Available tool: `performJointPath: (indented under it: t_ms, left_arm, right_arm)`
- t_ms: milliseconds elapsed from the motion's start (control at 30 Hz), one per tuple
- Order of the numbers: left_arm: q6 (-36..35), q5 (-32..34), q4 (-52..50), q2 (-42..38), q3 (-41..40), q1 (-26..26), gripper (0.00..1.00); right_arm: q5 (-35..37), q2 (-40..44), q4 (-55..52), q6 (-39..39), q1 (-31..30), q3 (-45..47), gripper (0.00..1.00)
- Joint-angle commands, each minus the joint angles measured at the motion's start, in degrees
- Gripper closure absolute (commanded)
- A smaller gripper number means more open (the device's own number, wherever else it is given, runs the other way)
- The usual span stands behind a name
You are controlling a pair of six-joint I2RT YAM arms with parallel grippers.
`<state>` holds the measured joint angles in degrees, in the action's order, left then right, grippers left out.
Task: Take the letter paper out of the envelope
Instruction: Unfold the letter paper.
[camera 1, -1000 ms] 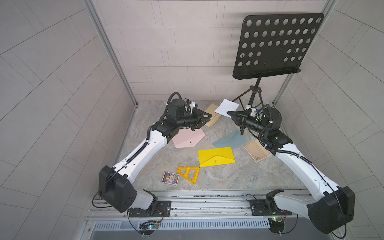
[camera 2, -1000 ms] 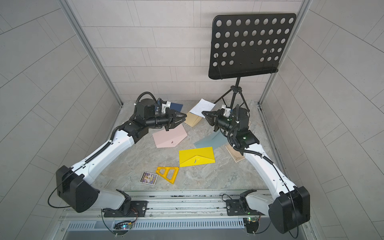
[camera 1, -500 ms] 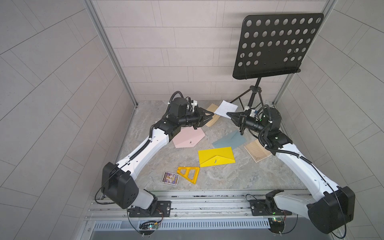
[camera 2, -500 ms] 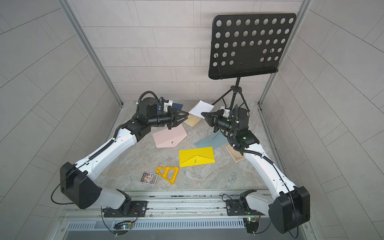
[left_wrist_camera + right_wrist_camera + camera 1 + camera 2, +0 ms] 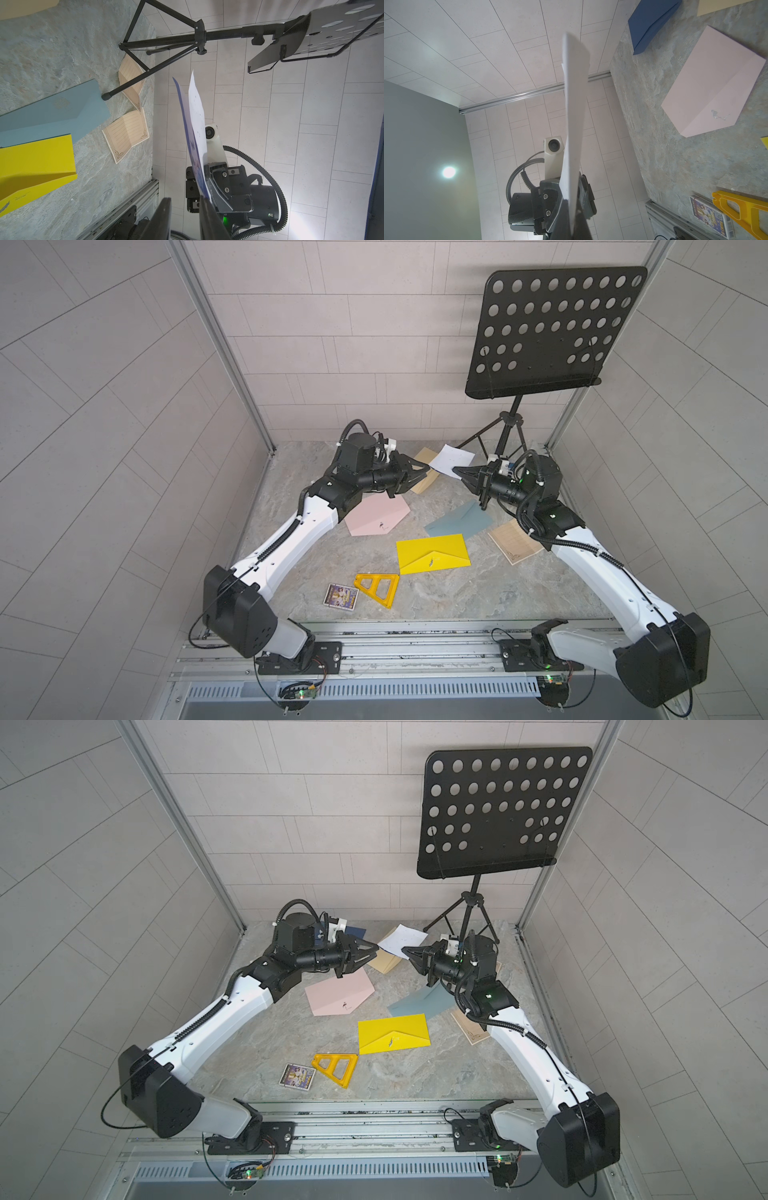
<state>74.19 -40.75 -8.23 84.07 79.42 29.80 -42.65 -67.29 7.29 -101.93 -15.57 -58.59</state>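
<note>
Right gripper (image 5: 459, 470): clamped tight on the near edge of the paper (image 5: 451, 456). I hold it up off the table (image 5: 478, 593), far centre.
Paper: white, with small dots on one face and blue print on the other in the left wrist view. It is free of every envelope, and its far end reaches toward the legs of the stand (image 5: 552, 327).
Left gripper (image 5: 426, 471): jaws part way apart, nothing between them. It points right, facing my right gripper, with its tips just beside the paper's left corner — touching or not, I cannot tell.
Navy envelope (image 5: 358, 930): flat on the table, far left, behind my left wrist.
Tan envelope (image 5: 424, 454): flat on the table, below my left gripper's tips.
Pink envelope (image 5: 374, 516): flap open, left of centre, beside my left forearm.
Teal envelope (image 5: 457, 522): right of centre, its far end under my right wrist.
Yellow envelope (image 5: 432, 553): centre, nearer than the teal one — overlapping its near edge.
Lined sheet (image 5: 515, 545): right side, partly under my right arm.
</note>
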Motion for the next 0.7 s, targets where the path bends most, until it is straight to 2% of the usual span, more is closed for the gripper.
performJointPath:
  t_ms: [0, 667]
  left_arm:
    - [-1.66, 0.23, -1.61, -0.35, 1.62, 0.28, 0.7]
    - [-2.95, 0.83, -4.3, -0.05, 3.46, 0.81, 0.69]
  right_arm:
    - [-0.41, 0.87, 0.24, -0.64, 0.19, 0.32, 1.0]
    - [-0.76, 0.59, -2.18, 1.73, 0.15, -0.39, 1.0]
